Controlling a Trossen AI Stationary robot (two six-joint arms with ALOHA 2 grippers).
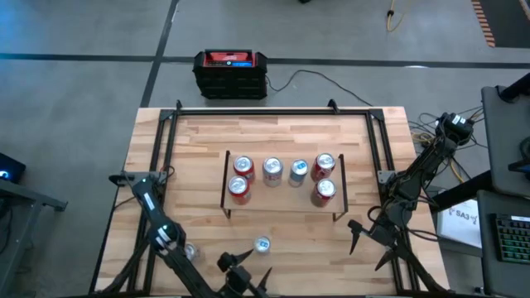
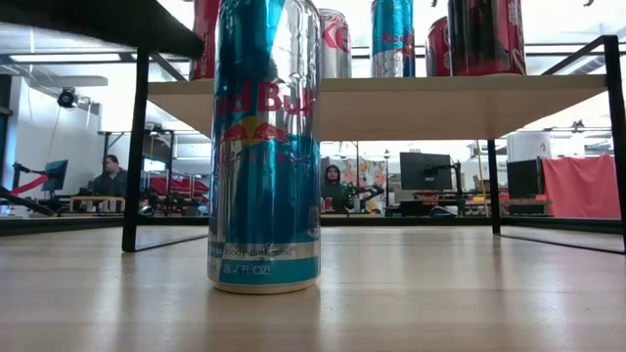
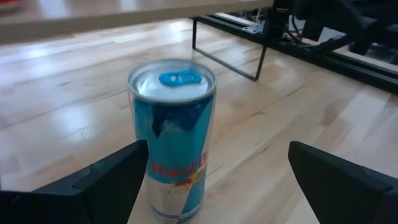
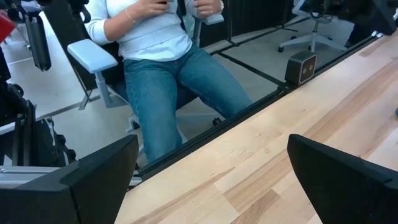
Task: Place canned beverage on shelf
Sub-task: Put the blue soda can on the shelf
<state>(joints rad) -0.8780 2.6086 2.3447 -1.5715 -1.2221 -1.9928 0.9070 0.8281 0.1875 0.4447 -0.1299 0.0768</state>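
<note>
Lining up the left pincer (image 3: pixel 211 180), fingers wide either side of the upright blue can (image 3: pixel 172 134) near the surface's front edge, ahead of the shelf (image 1: pixel 284 199) already carrying six cans; right pincer (image 1: pixel 370 242) idles wide by the right edge.

Blue/silver slim can (image 1: pixel 262 244) stands upright on the table, near edge, in front of the shelf (image 1: pixel 281 201) and apart from it. Top unopened, blue tab; red-and-yellow logo on the side. Shelf: low light-wood board on thin black legs, mid-table. Six cans upright on it: back row red (image 1: pixel 243 165), silver (image 1: pixel 272 170), blue (image 1: pixel 298 171), red (image 1: pixel 323 165); front row red at left end (image 1: pixel 239 189), red at right end (image 1: pixel 324 191). Middle of front row bare.
</note>
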